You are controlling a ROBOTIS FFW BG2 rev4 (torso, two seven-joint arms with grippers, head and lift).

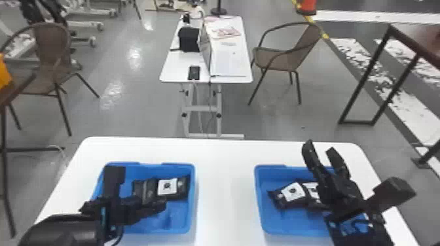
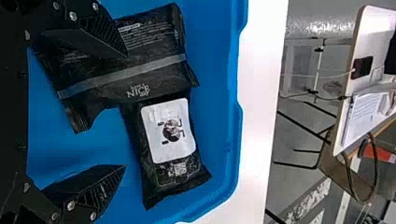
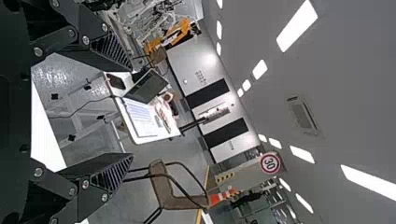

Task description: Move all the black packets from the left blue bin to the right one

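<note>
The left gripper (image 1: pixel 144 206) has its jaws spread wide with nothing between them, low over the left blue bin (image 2: pixel 237 140). The ribbed inner faces of its fingers show in the left wrist view, one finger above a large black packet (image 2: pixel 121 70) crossed by a grey stripe, the other above the bin's bare floor.

The right gripper (image 1: pixel 319 149) also has its jaws well apart and holds nothing. In the head view it overlaps the far edge of the right blue bin (image 1: pixel 262 222), its fingertips pointing away from the robot.

Taking the far side of the head view as 12 o'clock, the left bin sits at 8 o'clock and the right bin at 4. In the left bin, the striped packet lies near 12 o'clock; a black packet with a white label (image 2: pixel 163 154) lies at 2, touching it. In the right bin, a second labelled black packet (image 1: pixel 278 199) lies at 9 o'clock and a third labelled black packet (image 1: pixel 309 186) beside it, partly hidden by the right arm.

Both bins stand on a white tabletop (image 1: pixel 226 183). Beyond, towards 12 o'clock, is a white table (image 1: pixel 168 70) with a black phone (image 1: pixel 194 72); a brown chair (image 1: pixel 278 60) stands at 1 o'clock.
</note>
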